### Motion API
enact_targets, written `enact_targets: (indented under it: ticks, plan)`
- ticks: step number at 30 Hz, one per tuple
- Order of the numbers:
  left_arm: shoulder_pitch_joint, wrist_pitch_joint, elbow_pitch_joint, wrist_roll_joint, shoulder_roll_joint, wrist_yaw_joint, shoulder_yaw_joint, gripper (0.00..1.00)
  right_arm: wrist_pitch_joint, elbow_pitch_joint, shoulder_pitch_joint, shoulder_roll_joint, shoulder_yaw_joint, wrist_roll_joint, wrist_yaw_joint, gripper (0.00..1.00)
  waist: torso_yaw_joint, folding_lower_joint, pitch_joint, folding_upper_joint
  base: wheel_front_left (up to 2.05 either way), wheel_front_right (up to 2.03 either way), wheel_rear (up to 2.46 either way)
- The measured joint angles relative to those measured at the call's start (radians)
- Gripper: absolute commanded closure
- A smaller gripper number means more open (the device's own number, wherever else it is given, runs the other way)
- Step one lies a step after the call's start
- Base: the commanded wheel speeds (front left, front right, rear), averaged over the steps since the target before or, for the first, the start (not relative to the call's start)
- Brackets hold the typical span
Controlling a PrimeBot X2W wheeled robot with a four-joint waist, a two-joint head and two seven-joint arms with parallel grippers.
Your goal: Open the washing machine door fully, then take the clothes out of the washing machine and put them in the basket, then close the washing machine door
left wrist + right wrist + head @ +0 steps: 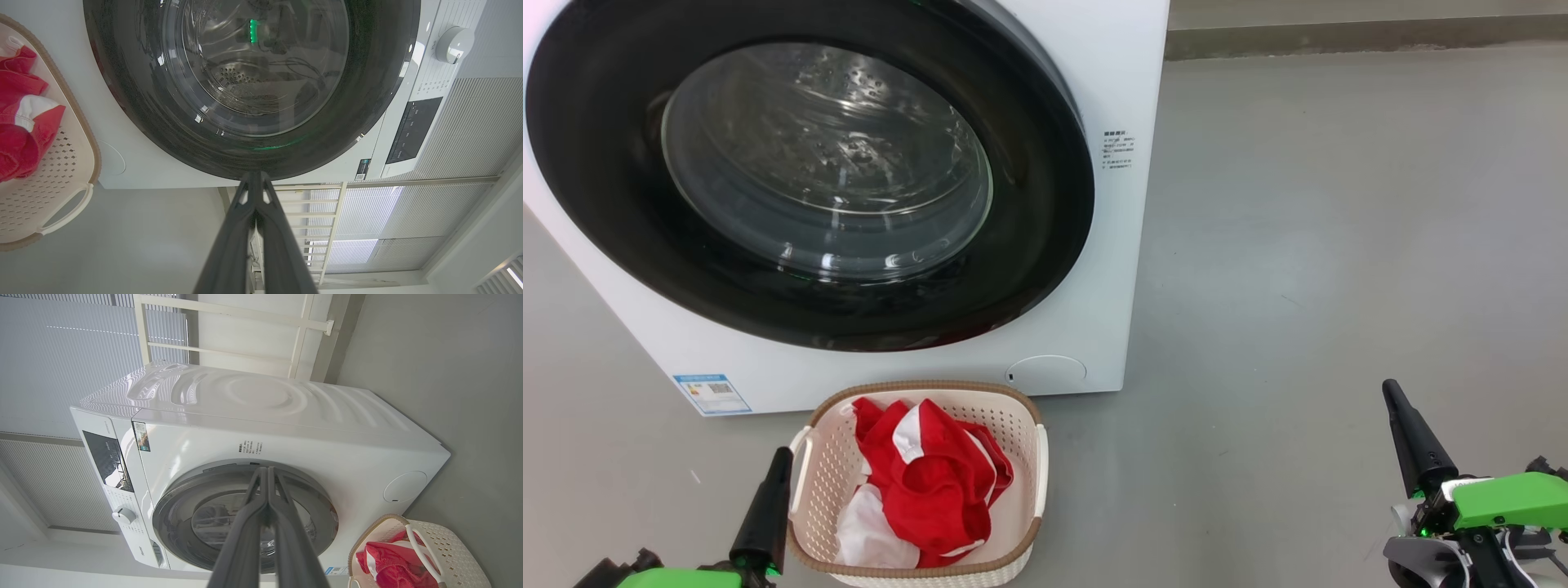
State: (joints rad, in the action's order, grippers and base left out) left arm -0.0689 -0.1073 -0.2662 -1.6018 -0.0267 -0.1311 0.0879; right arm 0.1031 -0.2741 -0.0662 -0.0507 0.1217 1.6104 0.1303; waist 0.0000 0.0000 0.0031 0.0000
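Basket (931,384) stands on the floor (1298,245) directly in front of the machine (768,367), below the door (1037,212) and close to the white front panel.

Contents: clothes (931,490), red and white, heaped loosely. They cover most of the bottom and lie below the brown rim. Perforated side walls show on both sides of the heap.

Door is shut, its black rim flush against the machine front. Perforated steel of the drum is visible through the glass (825,163). Reflections cross the glass, so the drum's contents cannot be fully judged.

Blue label (712,394) sits at the machine's lower left corner, and a round hatch cover (1045,374) at its lower right, just behind the basket.

Left jaws: closed tight, finger against finger, with nothing between them. They sit right beside the basket's left handle; whether they touch it cannot be told. Their wrist view shows them pointing at the door's rim.

Right jaws: likewise pressed together and holding nothing. They sit over bare floor, well apart from basket and machine, pointing towards the door.
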Motion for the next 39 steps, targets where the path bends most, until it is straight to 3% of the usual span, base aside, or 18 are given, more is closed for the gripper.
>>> enact_targets:
  ticks: [39]
  plan:
    - [0.000, 0.000, 0.000, 0.000, 0.000, 0.000, 0.000, 1.00, 0.003, 0.000, 0.000, 0.002, 0.003, 0.000, 0.000, 1.00, 0.000, 0.0000, 0.000, 0.0000, 0.00, 0.00, 0.00]
